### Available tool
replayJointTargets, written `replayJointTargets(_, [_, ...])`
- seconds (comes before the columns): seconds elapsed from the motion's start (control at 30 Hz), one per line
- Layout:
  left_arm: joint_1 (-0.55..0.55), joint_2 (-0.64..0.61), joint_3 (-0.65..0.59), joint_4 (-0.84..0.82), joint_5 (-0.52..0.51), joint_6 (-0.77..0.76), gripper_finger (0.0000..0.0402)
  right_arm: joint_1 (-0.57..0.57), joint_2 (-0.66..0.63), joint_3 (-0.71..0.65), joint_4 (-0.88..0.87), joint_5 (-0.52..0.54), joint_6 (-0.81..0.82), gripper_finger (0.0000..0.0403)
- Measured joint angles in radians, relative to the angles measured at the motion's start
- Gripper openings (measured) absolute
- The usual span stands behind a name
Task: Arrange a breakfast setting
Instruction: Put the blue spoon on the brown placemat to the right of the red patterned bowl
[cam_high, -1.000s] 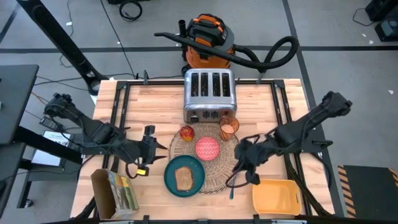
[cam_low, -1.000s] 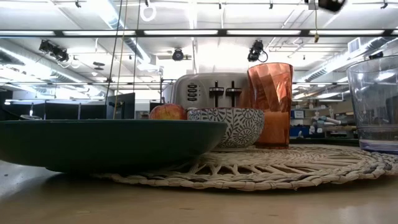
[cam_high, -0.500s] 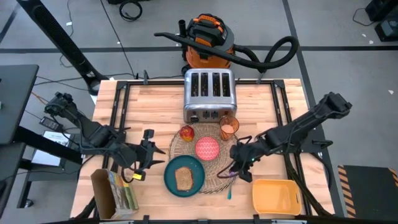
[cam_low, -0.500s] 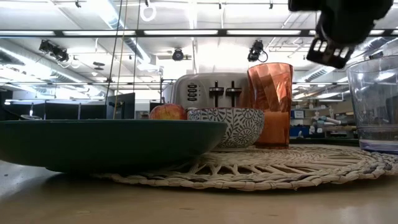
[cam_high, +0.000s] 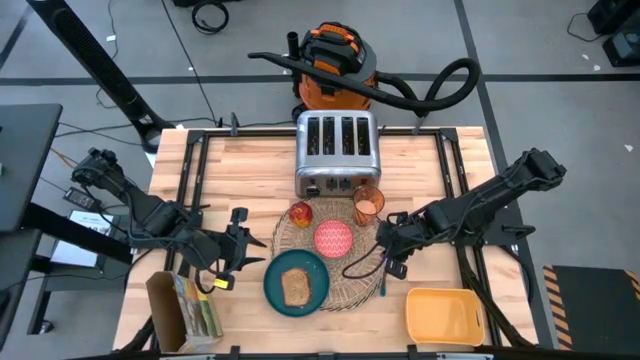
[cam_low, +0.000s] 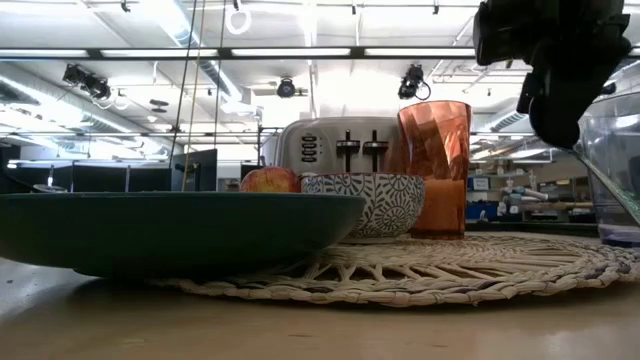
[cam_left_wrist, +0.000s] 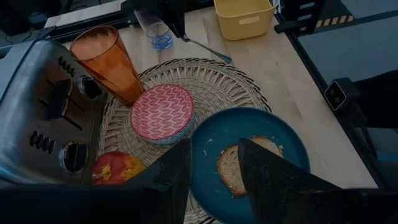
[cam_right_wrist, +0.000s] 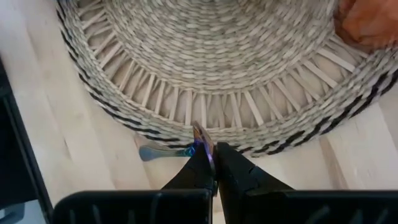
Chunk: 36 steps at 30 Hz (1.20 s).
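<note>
The spoon (cam_right_wrist: 163, 152) is being held pinched between the closed fingers of the right gripper (cam_high: 388, 262) just over the bench at the placemat's (cam_high: 362, 282) right edge, while the left gripper (cam_high: 243, 247), fingers parted and empty, is being kept left of the plate (cam_high: 271, 283).

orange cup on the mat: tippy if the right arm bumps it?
Probably. The orange cup is tall, narrow and flares upward, so a high nudge could topple it. The woven placemat gives uneven footing. It looks like thin, light plastic.
</note>
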Motion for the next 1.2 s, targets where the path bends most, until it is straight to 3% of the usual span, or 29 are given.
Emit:
replayJointTargets(0.37, [0.0,0.0,0.0,-0.001,0.0,-0.004,0.0139,-0.001,0.0,-0.002,-0.098,-0.007,0.013,0.001])
replayJointTargets(0.53, [0.0,0.0,0.0,-0.001,0.0,-0.003,0.0139,-0.001,0.0,-0.003,-0.088,-0.001,0.002,0.001])
replayJointTargets(0.63, [0.0,0.0,0.0,-0.001,0.0,-0.004,0.0139,-0.014,-0.012,-0.004,-0.045,-0.049,-0.024,0.001])
replayJointTargets(1.2, [-0.001,0.0,0.0,-0.001,0.001,-0.012,0.0139,-0.205,-0.074,-0.026,0.023,-0.193,-0.095,0.001])
